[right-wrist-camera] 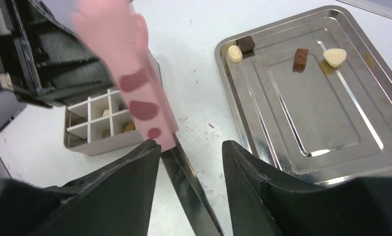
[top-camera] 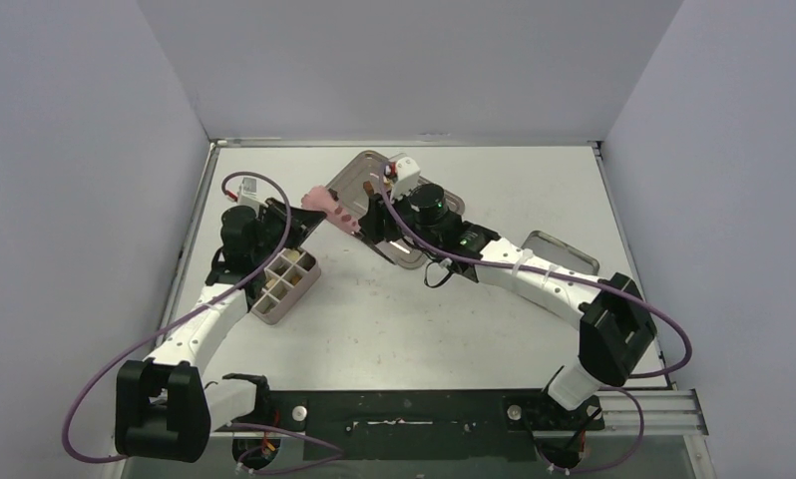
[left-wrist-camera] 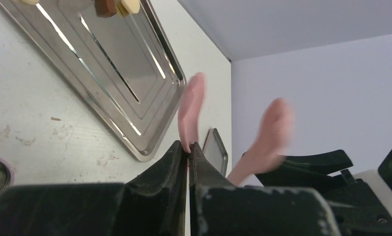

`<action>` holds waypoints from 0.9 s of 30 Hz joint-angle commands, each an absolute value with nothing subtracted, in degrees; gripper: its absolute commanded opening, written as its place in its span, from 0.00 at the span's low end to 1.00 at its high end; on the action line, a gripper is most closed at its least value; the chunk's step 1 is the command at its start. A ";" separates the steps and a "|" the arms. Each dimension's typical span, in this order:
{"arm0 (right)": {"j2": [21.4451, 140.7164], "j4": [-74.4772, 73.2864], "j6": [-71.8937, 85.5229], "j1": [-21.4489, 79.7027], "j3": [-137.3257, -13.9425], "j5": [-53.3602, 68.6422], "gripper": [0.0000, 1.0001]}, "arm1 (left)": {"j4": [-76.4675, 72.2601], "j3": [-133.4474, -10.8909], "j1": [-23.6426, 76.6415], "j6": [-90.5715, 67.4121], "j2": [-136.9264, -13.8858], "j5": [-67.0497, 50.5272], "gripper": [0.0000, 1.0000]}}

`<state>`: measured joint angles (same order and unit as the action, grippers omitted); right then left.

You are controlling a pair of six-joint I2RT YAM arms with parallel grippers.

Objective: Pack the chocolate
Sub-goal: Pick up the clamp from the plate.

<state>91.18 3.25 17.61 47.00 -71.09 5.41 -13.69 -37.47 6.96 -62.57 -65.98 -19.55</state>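
Note:
Several chocolate pieces lie at the far end of the steel tray (right-wrist-camera: 331,123): a cream one (right-wrist-camera: 235,53), a dark brown one (right-wrist-camera: 246,44), a mid brown one (right-wrist-camera: 300,58) and another cream one (right-wrist-camera: 334,57). A divided box (right-wrist-camera: 100,142) holds a few pieces (right-wrist-camera: 105,113). My left gripper (left-wrist-camera: 189,146) is shut on one arm of the pink tongs (left-wrist-camera: 191,105); the other arm (left-wrist-camera: 270,132) stands free. My right gripper (right-wrist-camera: 191,146) is open around the tongs' steel handle (right-wrist-camera: 189,187), its left finger (right-wrist-camera: 135,177) touching the pink part (right-wrist-camera: 130,73). From above, both grippers (top-camera: 292,222) (top-camera: 366,228) meet at the tongs (top-camera: 331,211).
The box (top-camera: 284,284) sits under my left arm, left of the tray (top-camera: 359,175). A second small steel tray (top-camera: 559,244) lies to the right, by my right arm. White walls enclose the table on three sides.

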 commanded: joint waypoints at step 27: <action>83.68 34.41 38.85 31.72 -56.24 54.06 0.77 | -43.79 -37.68 3.68 -66.35 -63.57 -41.07 0.00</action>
<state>83.26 17.47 26.63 31.44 -56.99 40.69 -27.57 -37.71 3.97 -62.92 -64.69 -34.44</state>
